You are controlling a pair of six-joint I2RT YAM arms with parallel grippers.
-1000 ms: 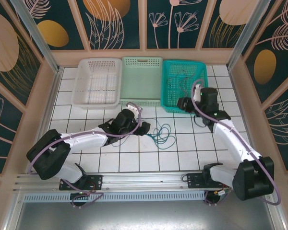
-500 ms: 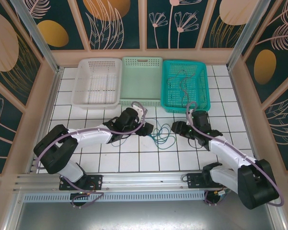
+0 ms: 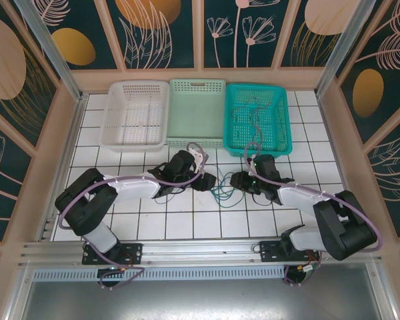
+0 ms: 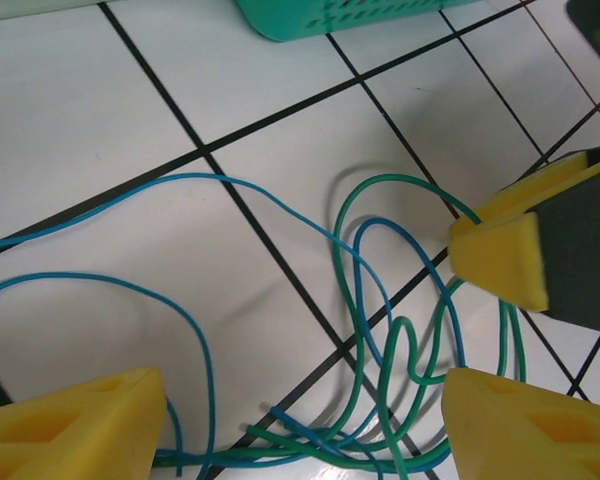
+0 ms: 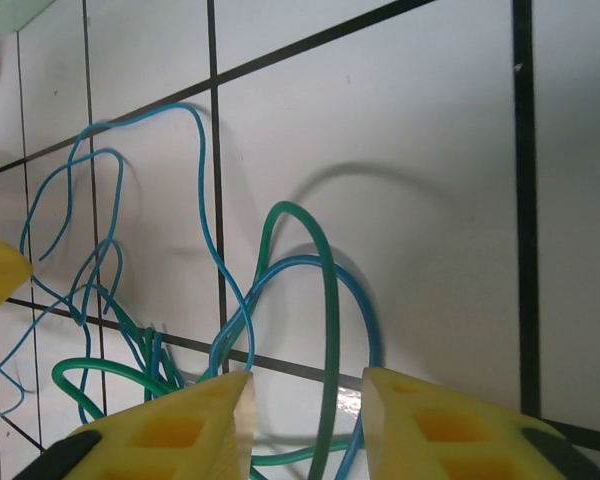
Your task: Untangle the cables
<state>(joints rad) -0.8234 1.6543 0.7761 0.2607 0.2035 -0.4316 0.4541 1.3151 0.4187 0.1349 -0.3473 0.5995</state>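
L gripper (image 3: 206, 181) sits low over the tiled table (image 3: 153, 220), jaws well apart. Blue & green cables (image 3: 221, 192) lie loose on the tile btwn its yellow fingers (image 4: 70, 425). The tangle rests btwn the two grippers, just in front of the teal basket (image 3: 280, 127), which holds a few more strands. R gripper (image 3: 237, 181) faces it from the other side. Its jaws are narrowly apart w/ a green strand (image 5: 330, 330) running thru the gap, which is wider than the strand.
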